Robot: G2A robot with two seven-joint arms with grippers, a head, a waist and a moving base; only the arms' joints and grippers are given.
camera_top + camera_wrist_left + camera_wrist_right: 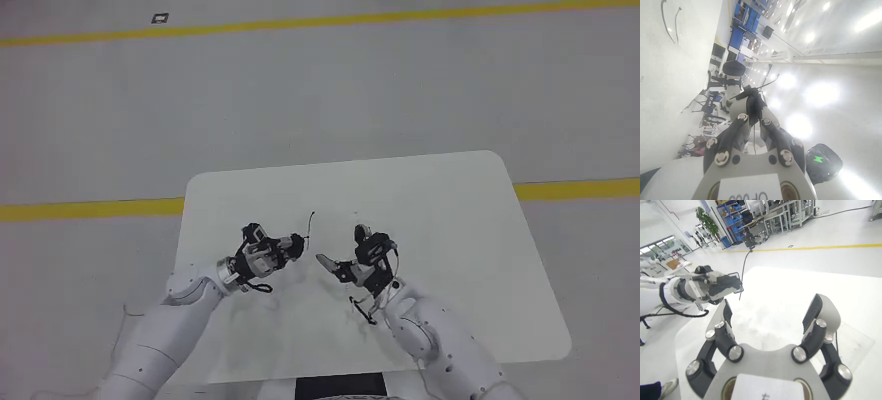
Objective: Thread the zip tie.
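**A:** Where is the zip tie [743,270] at this point?

**B:** Up in the air above the table [791,285], held by the left gripper [735,283]. Its fingers are pinched tight on the strap low down. A short tail pokes out below them, and the long part rises to the head at the far end. The left wrist view agrees: the zip tie [768,83] crosses between closed pads.

**A:** And the right gripper [772,302]?

**B:** Spread wide with nothing in it, facing the tie. It is near the tie but not touching. From above, the right gripper [342,250] and the left gripper [293,243] sit close together over the middle of the table, with the zip tie [312,225] just beside the left one.

**A:** So how far along is the threading?

**B:** Not begun, I'd judge. The strap is one open line with no loop. The likely step is for the right side to take the head end and bend it round to meet the tail.

**A:** How would you do that well?

**B:** Grip just below the head, so the pads leave the slot uncovered. Bend it in a slow arc, because a strap this thin looks springy and could twist or flick free. The tail is short and should stay fairly stiff, which helps the aim. Bring the slot square onto it rather than at a slant. The ridged face must go in the right way round — which face that is I can't tell from here.
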